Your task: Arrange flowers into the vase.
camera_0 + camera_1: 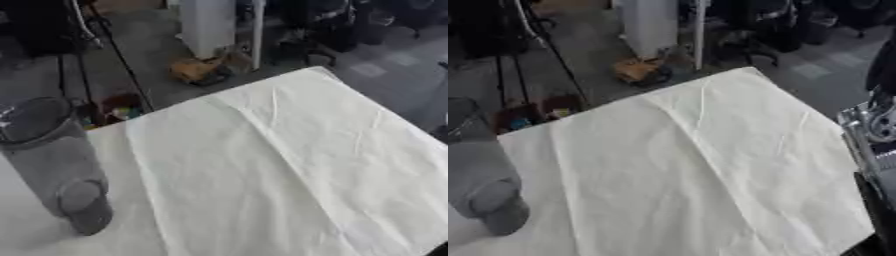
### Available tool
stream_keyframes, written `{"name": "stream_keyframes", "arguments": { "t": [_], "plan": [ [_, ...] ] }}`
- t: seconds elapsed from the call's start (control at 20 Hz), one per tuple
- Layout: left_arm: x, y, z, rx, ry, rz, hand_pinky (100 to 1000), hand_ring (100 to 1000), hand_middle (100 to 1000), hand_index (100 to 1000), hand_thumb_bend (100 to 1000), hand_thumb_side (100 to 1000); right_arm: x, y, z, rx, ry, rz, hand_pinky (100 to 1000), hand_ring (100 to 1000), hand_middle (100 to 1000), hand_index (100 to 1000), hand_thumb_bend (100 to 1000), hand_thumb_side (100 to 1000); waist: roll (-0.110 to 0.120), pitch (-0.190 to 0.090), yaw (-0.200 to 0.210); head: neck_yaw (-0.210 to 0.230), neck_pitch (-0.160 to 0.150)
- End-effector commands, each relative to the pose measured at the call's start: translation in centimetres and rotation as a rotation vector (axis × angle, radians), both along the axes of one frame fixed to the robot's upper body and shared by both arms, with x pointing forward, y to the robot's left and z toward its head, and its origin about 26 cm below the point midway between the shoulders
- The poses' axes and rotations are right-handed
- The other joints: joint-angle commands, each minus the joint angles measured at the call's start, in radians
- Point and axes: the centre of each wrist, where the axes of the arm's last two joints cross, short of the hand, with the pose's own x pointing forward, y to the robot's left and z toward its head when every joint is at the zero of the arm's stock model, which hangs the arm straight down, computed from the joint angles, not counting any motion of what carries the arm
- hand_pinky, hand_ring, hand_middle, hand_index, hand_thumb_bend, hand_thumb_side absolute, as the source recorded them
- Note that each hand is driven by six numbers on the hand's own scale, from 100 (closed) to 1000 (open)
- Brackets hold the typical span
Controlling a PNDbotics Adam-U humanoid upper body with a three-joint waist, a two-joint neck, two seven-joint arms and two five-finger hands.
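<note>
A tall clear vase stands on the table's left side, with its wide rim toward the far edge and its round base near the front. No flowers show in either view. At the right edge of the right eye view a piece of my right arm comes in, silver joints with black parts. A dark slender part hangs below it over the cloth's right edge. My left hand shows in no view.
A white creased cloth covers most of the table. Beyond the far edge lie a grey floor, a tripod's legs, a white post, an orange-brown object and dark chairs.
</note>
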Motion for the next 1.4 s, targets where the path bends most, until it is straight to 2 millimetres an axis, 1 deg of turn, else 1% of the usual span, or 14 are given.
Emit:
{"name": "stream_keyframes", "arguments": {
  "t": [0.05, 0.25, 0.4, 0.45, 0.5, 0.6, 0.85, 1.2, 1.4],
  "plan": [
    [-0.8, 0.4, 1.0, 0.003, -0.023, 0.033, 100, 100, 100, 100, 221, 526, -0.6, -0.2, 0.8, -0.01, -0.031, -0.008, 792, 893, 852, 909, 100, 1000, -0.014, -0.016, 0.002, 0.0, 0.001],
    [-0.9, 0.3, 0.6, 0.01, -0.015, 0.028, 100, 100, 100, 100, 233, 533, -0.6, -0.2, 0.9, -0.008, -0.033, -0.01, 792, 893, 851, 909, 100, 1000, -0.016, -0.016, 0.005, 0.006, 0.013],
    [-0.8, 0.3, 0.2, 0.017, -0.01, 0.028, 100, 100, 100, 110, 270, 548, -0.6, -0.2, 0.8, -0.005, -0.034, -0.012, 791, 892, 851, 909, 100, 1000, -0.017, -0.016, 0.007, 0.028, 0.038],
    [-0.7, 0.3, 0.1, 0.018, -0.008, 0.026, 100, 100, 100, 115, 302, 563, -0.6, -0.3, 0.8, -0.003, -0.035, -0.013, 791, 892, 851, 909, 100, 1000, -0.018, -0.017, 0.007, 0.036, 0.05],
    [-0.7, 0.3, 0.0, 0.021, -0.008, 0.024, 100, 100, 100, 117, 316, 568, -0.6, -0.3, 0.8, -0.002, -0.035, -0.014, 791, 892, 851, 909, 100, 1000, -0.018, -0.017, 0.008, 0.04, 0.058],
    [-0.7, 0.3, -0.2, 0.026, -0.011, 0.019, 100, 100, 100, 118, 324, 576, -0.6, -0.3, 0.8, -0.001, -0.036, -0.014, 791, 891, 850, 909, 100, 1000, -0.019, -0.017, 0.01, 0.042, 0.063],
    [-0.5, 0.2, -0.9, 0.041, -0.013, 0.013, 100, 100, 100, 117, 314, 579, -0.6, -0.3, 0.8, 0.003, -0.038, -0.015, 791, 890, 850, 909, 100, 1000, -0.019, -0.016, 0.011, 0.038, 0.061],
    [-0.4, 0.1, -1.5, 0.042, -0.015, 0.009, 100, 100, 100, 117, 311, 570, -0.6, -0.3, 0.8, 0.007, -0.04, -0.015, 791, 890, 850, 909, 100, 1000, -0.021, -0.015, 0.013, 0.029, 0.049],
    [-0.5, 0.1, -1.6, 0.034, -0.018, 0.003, 100, 100, 100, 113, 276, 579, -0.6, -0.3, 0.8, 0.009, -0.039, -0.013, 791, 890, 850, 909, 100, 1000, -0.022, -0.015, 0.012, 0.027, 0.04]
  ]
}}
